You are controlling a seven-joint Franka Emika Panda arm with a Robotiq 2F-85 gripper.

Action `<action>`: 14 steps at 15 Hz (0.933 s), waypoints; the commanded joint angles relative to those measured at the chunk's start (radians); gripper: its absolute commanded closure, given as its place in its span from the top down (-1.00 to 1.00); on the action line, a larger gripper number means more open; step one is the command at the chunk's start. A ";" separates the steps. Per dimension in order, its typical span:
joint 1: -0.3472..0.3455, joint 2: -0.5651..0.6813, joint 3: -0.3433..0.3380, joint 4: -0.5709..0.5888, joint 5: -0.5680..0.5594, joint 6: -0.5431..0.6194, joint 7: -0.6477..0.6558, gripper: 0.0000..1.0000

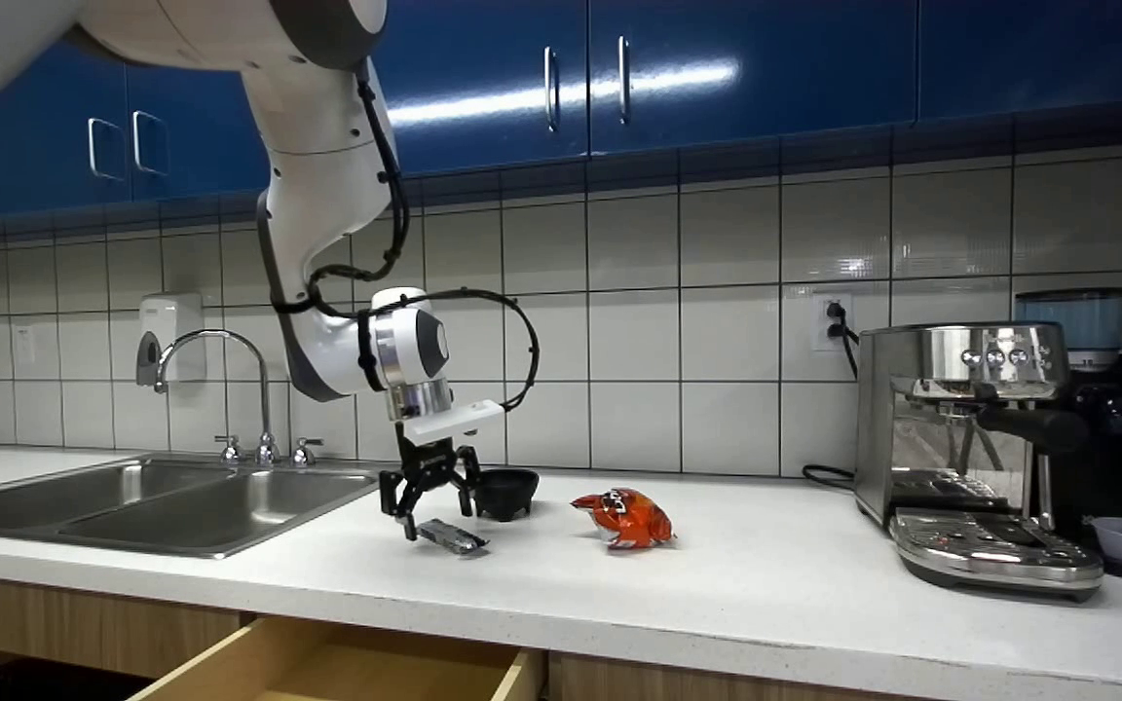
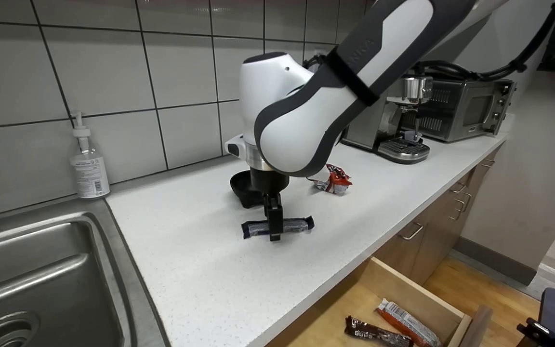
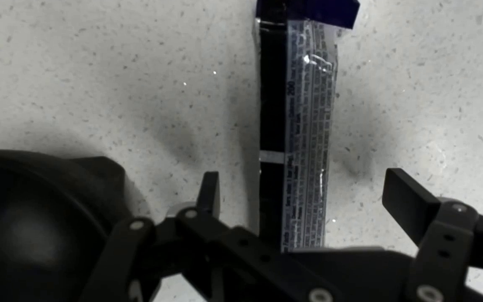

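My gripper (image 3: 304, 188) stands open, low over the white countertop, its fingers (image 3: 411, 205) on either side of a wrapped bar. The bar (image 3: 308, 126) has a dark wrapper with a pale printed panel and lies flat; in the wrist view there is space between it and both fingertips. Its lower end is hidden behind the gripper body. In an exterior view the bar (image 2: 299, 225) sticks out to both sides of the gripper. A black bowl (image 1: 505, 495) sits close by, at the lower left of the wrist view. Farther along the counter lies a crumpled orange bag (image 1: 627, 521).
An open drawer (image 1: 356, 662) juts out below the counter edge; a brown bar (image 2: 374, 332) and an orange-and-white bar (image 2: 407, 320) lie in it. A steel sink (image 1: 220, 545) is on one side, an espresso machine (image 1: 960, 346) on the other. A soap bottle (image 2: 89, 171) stands by the wall.
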 commanded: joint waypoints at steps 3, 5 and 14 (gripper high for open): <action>-0.013 0.025 0.009 0.045 -0.005 -0.030 -0.031 1.00; -0.015 0.029 0.010 0.050 -0.002 -0.033 -0.033 1.00; -0.018 0.041 0.010 0.062 -0.002 -0.034 -0.038 0.02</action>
